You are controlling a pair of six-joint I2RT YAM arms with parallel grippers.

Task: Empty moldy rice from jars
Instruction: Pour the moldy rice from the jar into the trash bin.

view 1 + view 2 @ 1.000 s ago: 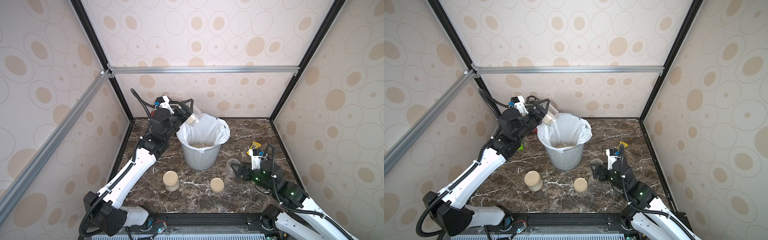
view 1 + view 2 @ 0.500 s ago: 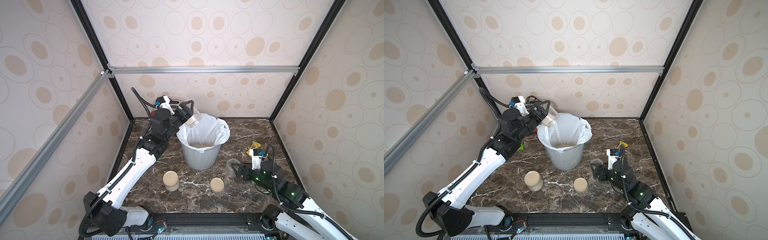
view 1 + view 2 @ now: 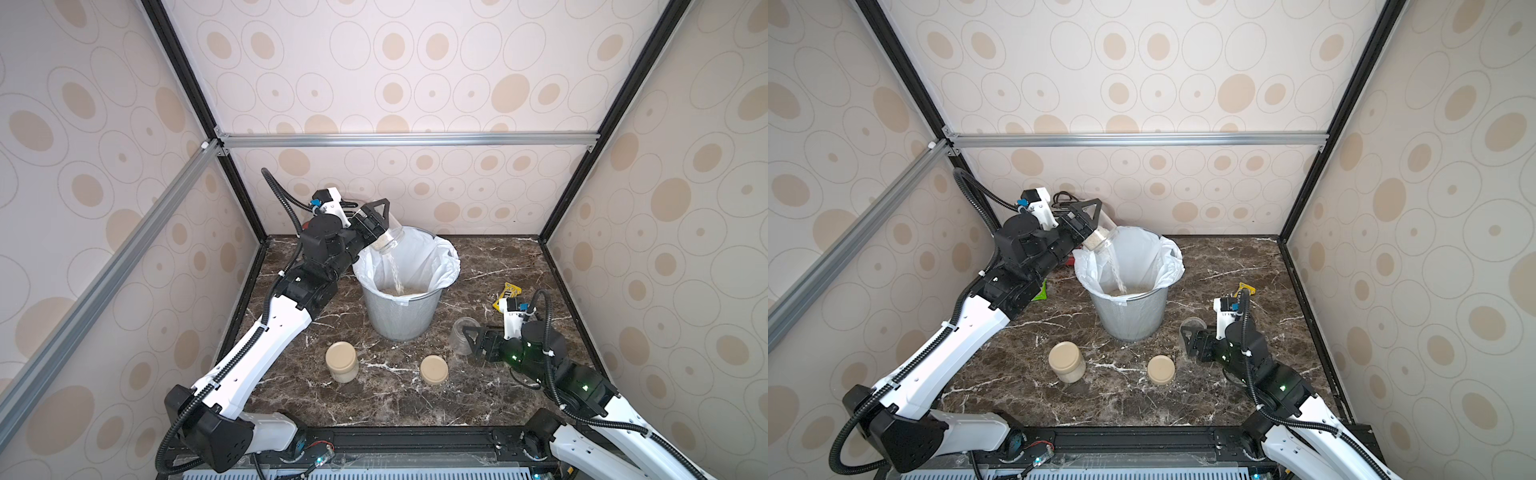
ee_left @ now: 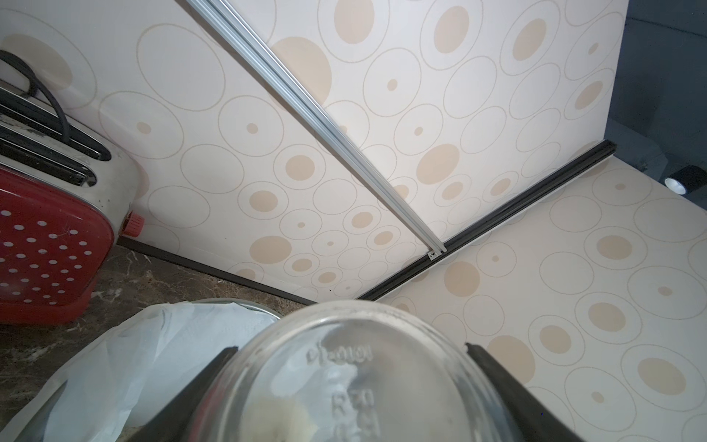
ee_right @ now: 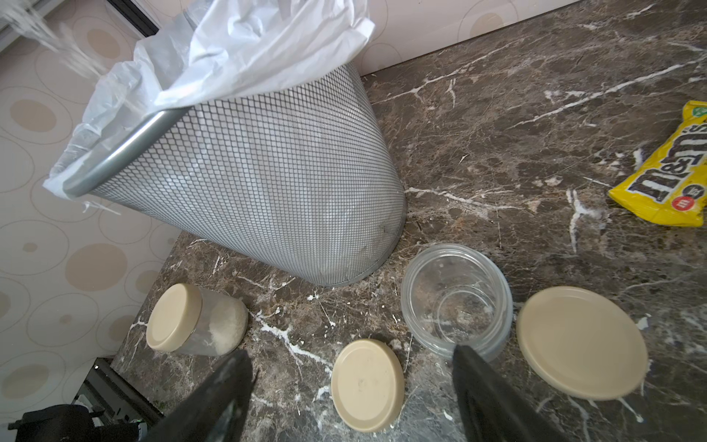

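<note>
My left gripper [image 3: 380, 226] is shut on a clear glass jar [image 3: 388, 240], tipped mouth-down over the rim of the grey mesh bin [image 3: 401, 316]. A thin stream of moldy rice [image 3: 397, 274] falls from it into the white liner, onto a pile at the bottom. In the left wrist view the jar's base [image 4: 355, 375] fills the space between the fingers. A lidded jar [image 5: 195, 325] half full of rice stands in front of the bin. An empty open jar [image 5: 455, 302] stands by my right gripper [image 5: 350, 354], which is open and well over the table, above a loose beige lid [image 5: 367, 384].
A second loose lid [image 5: 581, 340] lies beside the empty jar. A yellow candy packet [image 5: 665, 176] lies at the right. A red toaster [image 4: 46, 245] stands behind the bin at the back left, and a green packet [image 3: 1040, 293] lies under the left arm. Walls close in three sides.
The left gripper has tipped the jar a little further over the bin, and the rice stream shows more clearly. The right arm has not moved.
</note>
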